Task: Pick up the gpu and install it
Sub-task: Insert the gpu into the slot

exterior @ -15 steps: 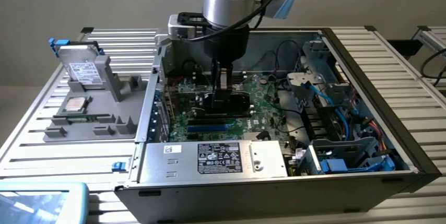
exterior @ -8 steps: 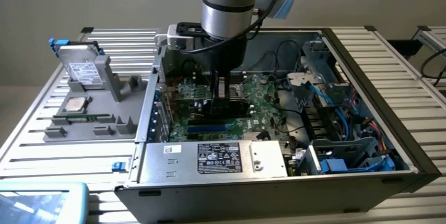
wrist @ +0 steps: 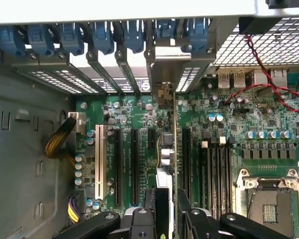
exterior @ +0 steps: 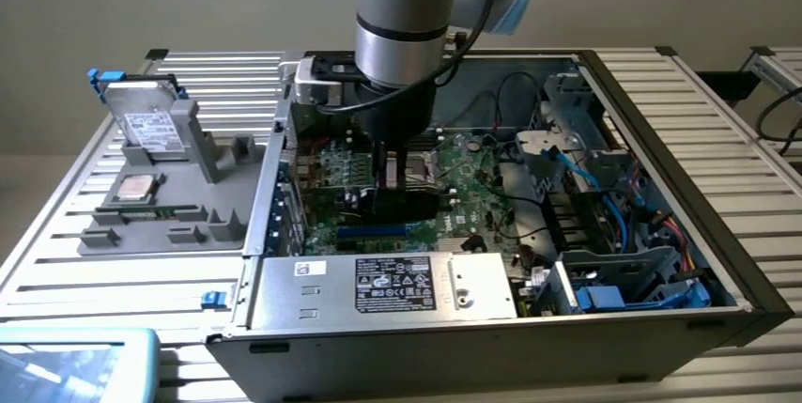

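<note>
Jaws grip the gpu [wrist: 174, 164] edge-on above the motherboard [wrist: 224, 130] slots

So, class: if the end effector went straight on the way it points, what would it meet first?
The gpu held in the end effector leads; the card's edge would meet the motherboard first, probably at a black expansion slot. Depth is unclear, so which slot is uncertain.

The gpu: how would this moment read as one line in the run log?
gripper: shut on gpu | gpu: edge-on above motherboard slots, inside open case | seated: cannot tell
</note>
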Tool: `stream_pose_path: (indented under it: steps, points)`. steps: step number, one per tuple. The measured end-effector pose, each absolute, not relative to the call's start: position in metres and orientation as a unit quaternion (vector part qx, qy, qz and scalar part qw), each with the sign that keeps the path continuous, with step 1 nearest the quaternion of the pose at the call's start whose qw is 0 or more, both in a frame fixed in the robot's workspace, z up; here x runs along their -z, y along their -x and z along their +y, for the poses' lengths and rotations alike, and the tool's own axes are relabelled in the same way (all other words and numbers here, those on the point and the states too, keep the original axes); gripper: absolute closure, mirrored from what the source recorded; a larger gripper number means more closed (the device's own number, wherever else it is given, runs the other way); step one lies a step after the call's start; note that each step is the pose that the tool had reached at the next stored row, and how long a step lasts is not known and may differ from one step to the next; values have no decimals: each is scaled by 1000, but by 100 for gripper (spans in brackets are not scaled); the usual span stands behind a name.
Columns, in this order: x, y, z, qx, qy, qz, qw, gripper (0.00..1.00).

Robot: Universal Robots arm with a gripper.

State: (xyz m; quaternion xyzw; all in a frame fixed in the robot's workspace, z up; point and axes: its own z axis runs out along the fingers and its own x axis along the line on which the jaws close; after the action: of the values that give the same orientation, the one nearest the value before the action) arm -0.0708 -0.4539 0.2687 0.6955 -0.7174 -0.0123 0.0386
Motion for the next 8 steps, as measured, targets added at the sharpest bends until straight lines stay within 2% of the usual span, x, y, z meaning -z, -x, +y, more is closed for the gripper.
stream_pose_path:
  steps: [8]
  points:
    - [-267, 73, -454, 13, -695, -718, 38, 72]
